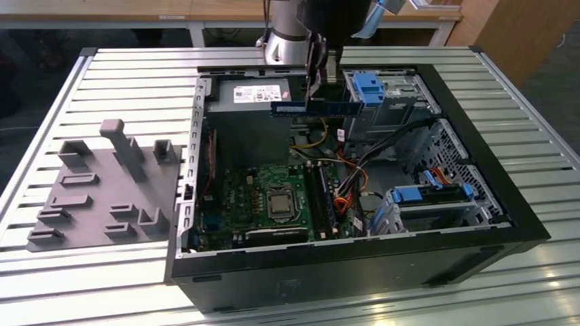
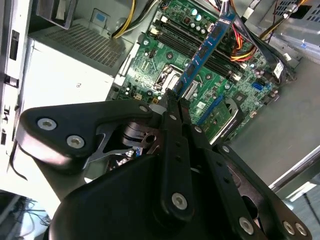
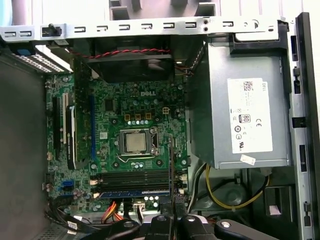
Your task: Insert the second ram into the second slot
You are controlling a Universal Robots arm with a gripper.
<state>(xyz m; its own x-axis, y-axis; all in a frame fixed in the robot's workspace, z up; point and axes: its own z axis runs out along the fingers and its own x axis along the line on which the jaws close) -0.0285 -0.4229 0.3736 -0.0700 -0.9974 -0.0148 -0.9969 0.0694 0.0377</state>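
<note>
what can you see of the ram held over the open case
The second ram is a thin, flat, dark-blue circuit-board strip with a small white label near one end; the second wrist view shows black chips along its face. It hangs level, on edge, above the open case. The jaws, shut on its upper edge near mid-length, alone touch it.

The arm [image 1: 286, 34] runs off the exterior view's top edge. In the second wrist view the gripper [image 2: 172, 96] hides one end of the second ram [image 2: 204, 50].
</note>
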